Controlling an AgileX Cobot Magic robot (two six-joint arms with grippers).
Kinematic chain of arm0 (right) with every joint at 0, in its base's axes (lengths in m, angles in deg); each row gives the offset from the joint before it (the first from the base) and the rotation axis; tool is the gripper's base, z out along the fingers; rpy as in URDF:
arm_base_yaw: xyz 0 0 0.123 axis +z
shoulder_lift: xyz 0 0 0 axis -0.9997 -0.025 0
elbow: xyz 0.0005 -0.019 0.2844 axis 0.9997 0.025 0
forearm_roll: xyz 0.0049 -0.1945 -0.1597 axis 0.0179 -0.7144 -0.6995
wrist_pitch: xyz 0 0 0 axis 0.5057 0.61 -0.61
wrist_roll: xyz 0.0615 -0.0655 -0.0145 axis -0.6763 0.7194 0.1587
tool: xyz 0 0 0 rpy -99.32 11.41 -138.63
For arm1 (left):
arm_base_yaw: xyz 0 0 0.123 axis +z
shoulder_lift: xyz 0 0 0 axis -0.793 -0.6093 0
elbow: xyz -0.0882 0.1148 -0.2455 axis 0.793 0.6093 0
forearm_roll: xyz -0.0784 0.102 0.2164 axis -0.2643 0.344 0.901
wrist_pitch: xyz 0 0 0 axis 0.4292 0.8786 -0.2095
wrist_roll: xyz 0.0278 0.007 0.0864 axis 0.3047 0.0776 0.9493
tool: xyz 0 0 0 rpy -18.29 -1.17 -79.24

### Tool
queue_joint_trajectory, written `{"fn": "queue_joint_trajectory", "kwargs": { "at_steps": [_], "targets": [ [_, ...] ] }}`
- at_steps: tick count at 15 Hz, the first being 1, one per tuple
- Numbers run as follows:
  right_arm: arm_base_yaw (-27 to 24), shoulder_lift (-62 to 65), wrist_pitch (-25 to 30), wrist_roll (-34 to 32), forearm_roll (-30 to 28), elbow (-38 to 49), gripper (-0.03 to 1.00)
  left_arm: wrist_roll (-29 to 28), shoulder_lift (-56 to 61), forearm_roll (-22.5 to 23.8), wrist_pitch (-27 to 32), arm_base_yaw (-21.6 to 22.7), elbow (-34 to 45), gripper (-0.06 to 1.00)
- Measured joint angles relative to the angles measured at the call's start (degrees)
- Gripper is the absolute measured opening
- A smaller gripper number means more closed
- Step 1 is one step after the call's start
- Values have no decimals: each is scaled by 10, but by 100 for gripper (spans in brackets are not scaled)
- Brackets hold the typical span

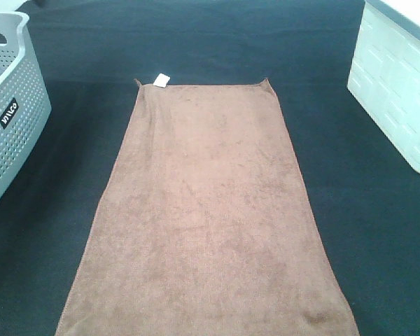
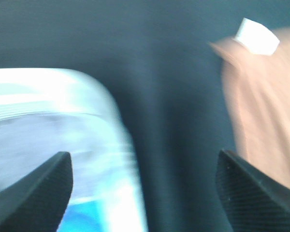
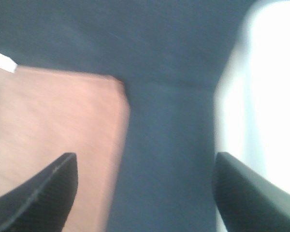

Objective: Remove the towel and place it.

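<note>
The brown towel [image 1: 206, 210] lies spread flat on the black table cloth [image 1: 217, 42], running from the middle to the near edge of the exterior high view. Its small white tag [image 1: 161, 80] sits at the far left corner. Neither gripper shows in that view. In the left wrist view, my left gripper [image 2: 144, 193] is open above the black cloth, between the grey basket [image 2: 53, 145] and the towel's tagged corner [image 2: 261, 111]. In the right wrist view, my right gripper [image 3: 145, 193] is open above the black cloth, between the towel's far right corner [image 3: 63, 121] and the white bin [image 3: 266, 106].
A grey perforated laundry basket [image 1: 10, 105] stands at the left edge of the table. A white plastic bin [image 1: 399, 84] stands at the far right. Both wrist views are blurred.
</note>
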Motion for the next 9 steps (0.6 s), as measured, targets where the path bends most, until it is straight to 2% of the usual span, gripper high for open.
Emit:
{"fn": "queue_joint_trajectory", "kwargs": {
  "at_steps": [2, 4, 9],
  "targets": [
    [-1, 36, 13, -10, -37, 16, 71, 0, 44, -50, 0, 37, 26, 76],
    [0, 104, 14, -15, -37, 96, 69, 10, 123, -62, -1, 42, 127, 76],
    [0, 393, 2, -32, -26, 457, 68, 21, 423, -65, -13, 42, 541, 76]
  ]
}}
